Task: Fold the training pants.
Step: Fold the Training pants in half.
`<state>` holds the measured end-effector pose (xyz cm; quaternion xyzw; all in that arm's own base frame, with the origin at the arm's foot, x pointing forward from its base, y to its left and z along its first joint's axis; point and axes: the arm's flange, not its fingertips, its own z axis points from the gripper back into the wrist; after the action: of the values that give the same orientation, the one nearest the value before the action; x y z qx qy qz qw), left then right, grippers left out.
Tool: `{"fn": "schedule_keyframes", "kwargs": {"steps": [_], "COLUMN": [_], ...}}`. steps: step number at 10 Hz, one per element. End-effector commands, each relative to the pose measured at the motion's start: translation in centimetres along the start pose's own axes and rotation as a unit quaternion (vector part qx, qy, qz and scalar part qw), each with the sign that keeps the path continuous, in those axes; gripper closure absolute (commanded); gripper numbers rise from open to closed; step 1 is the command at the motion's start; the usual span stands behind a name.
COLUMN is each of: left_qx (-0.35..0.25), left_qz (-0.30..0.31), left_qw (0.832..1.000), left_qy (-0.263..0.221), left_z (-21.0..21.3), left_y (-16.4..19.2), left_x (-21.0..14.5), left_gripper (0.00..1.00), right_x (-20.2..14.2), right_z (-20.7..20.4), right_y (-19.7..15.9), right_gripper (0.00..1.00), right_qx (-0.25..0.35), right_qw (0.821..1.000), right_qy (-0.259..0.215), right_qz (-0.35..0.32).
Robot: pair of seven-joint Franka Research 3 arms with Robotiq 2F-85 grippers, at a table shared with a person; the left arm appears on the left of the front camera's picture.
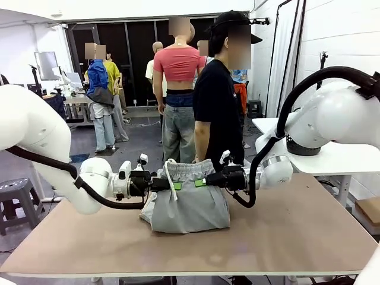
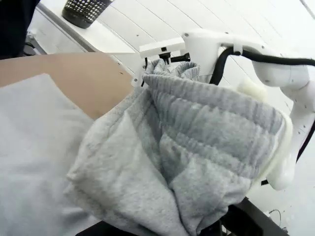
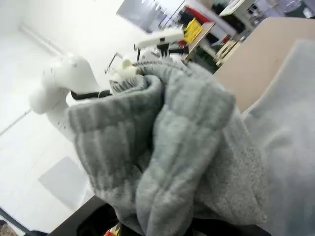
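the left tool [image 1: 176,185] and right tool [image 1: 200,183] are pinching the training pants [image 1: 189,205] by the waistband, clamped tight, lifting it above the surface [image 1: 285,231] mid-fold, likely needing laying over next.

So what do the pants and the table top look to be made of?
The training pants: soft light grey knit, probably cotton jersey, matte; the gathered waistband is ribbed and the cloth slumps in loose folds. The table: smooth matte tan board, perhaps laminate or wood fibre; no grain shows.

Tan table [image 1: 297,231] w/ grey training pants [image 1: 190,208].
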<state>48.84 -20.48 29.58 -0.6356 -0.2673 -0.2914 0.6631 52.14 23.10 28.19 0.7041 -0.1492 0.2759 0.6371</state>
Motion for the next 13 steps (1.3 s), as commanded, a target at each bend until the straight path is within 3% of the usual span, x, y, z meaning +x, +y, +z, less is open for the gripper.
{"fn": "schedule_keyframes", "kwargs": {"steps": [1, 4, 5, 6, 8, 10, 13], "left_qx": [0.006, 0.036, 0.034, 0.016, 0.016, 0.017, 0.042], "left_qz": [0.037, 0.025, 0.008, 0.029, 0.029, 0.027, 0.04], "left_qw": [0.999, 0.999, 0.999, 0.999, 0.999, 0.999, 0.998], "left_qy": [-0.002, -0.005, -0.006, -0.01, -0.01, -0.007, 0.003], "left_z": [2.2, 3.3, 2.9, 0.7, 0.7, 0.4, 0.4], "left_y": [2.8, 6.4, 5.8, 5.2, 5.2, 5.8, 7.4], "left_x": [2.0, 3.9, 3.7, 3.2, 3.2, 3.1, 6.1], "left_gripper": [1.0, 1.0, 1.0, 1.0, 1.0, 1.0, 1.0], "right_x": [3.3, 5.8, 5.3, 4.1, 4.1, 5.1, 8.3], "right_z": [2.4, 2.9, 2.8, 0.7, 0.7, 0.0, 0.5], "right_y": [-2.1, -5.9, -5.1, -4.4, -4.4, -4.5, -6.0], "right_gripper": [1.0, 1.0, 1.0, 1.0, 1.0, 1.0, 1.0], "right_qx": [-0.024, -0.044, -0.049, -0.027, -0.027, -0.026, -0.054], "right_qw": [0.999, 0.998, 0.998, 0.999, 0.999, 0.999, 0.997], "right_qy": [-0.024, -0.019, -0.002, -0.013, -0.013, -0.018, -0.045], "right_qz": [-0.031, -0.046, -0.038, -0.038, -0.038, -0.02, -0.026]}}
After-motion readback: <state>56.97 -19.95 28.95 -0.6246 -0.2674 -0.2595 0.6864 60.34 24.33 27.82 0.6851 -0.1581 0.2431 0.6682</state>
